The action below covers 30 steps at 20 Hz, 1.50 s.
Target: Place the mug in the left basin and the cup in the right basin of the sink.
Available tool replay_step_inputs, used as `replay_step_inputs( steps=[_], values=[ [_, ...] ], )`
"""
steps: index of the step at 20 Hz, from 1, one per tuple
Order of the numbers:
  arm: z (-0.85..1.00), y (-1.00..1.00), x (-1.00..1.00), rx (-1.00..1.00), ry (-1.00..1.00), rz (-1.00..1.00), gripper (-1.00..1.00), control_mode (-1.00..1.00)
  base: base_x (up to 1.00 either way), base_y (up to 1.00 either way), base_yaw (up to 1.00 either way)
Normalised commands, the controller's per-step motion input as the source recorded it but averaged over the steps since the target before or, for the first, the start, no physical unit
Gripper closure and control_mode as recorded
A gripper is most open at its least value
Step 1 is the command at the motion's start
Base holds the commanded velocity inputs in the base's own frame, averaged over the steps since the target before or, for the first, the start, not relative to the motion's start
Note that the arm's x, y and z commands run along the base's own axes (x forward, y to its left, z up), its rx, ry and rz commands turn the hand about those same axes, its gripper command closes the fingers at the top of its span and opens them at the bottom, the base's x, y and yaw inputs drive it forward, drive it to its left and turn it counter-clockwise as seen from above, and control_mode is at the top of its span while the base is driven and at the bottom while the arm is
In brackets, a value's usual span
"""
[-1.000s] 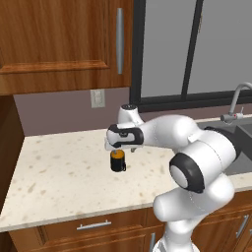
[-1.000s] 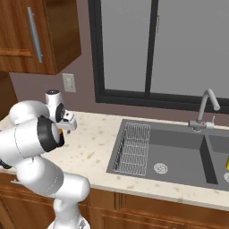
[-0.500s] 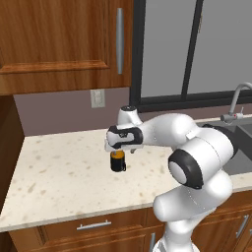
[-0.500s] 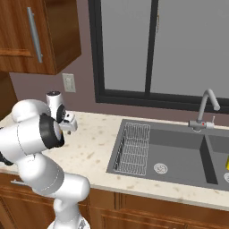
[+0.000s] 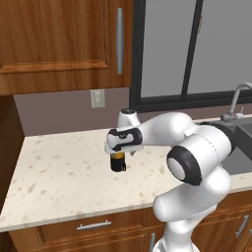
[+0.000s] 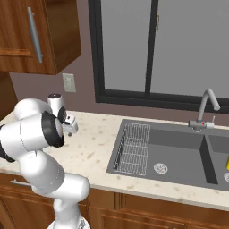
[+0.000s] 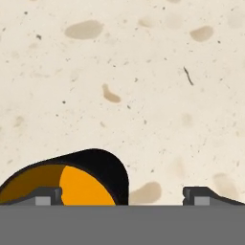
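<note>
The gripper (image 7: 122, 197) points straight down at the speckled beige counter (image 7: 143, 86) with its fingers spread wide and nothing held between them. In the hand view the two dark fingertips (image 7: 47, 195) rise at the bottom edge, well apart. The mug (image 7: 72, 181) sits off centre under the gripper: its rim lies at one fingertip, and that tip overlaps the mug's opening, while the other fingertip stands over bare stone with a stretch of counter between it and the mug's wall. So the mug is not centred in the gap; whether the near finger touches the rim cannot be told.

In the left base view the mug (image 5: 117, 162) stands upright on the counter directly beneath the hand (image 5: 119, 140), just below the fingers. It is a small black cylinder with an orange-yellow inside, partly shaded brown. Its handle can be made out on the right.
</note>
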Motion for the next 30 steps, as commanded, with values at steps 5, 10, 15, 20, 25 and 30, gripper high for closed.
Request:
replay_step_inputs(
  steps=[5,10,15,20,25,30],
  values=[
    [-0.15,0.00,0.00,0.00,0.00,0.00,-1.00,-1.00,0.00,0.00,0.00],
    [-0.13,0.00,0.04,0.00,0.00,0.00,1.00,-1.00,0.00,0.00,0.00],
    [-0.02,0.00,0.01,0.00,0.00,0.00,1.00,-1.00,0.00,0.00,0.00],
    [0.00,0.00,0.00,0.00,0.00,0.00,1.00,-1.00,0.00,0.00,0.00],
    [0.00,0.00,0.00,0.00,0.00,0.00,1.00,-1.00,0.00,0.00,0.00],
    [0.02,0.00,-0.03,0.00,0.00,0.00,1.00,-1.00,0.00,0.00,0.00]
  ],
)
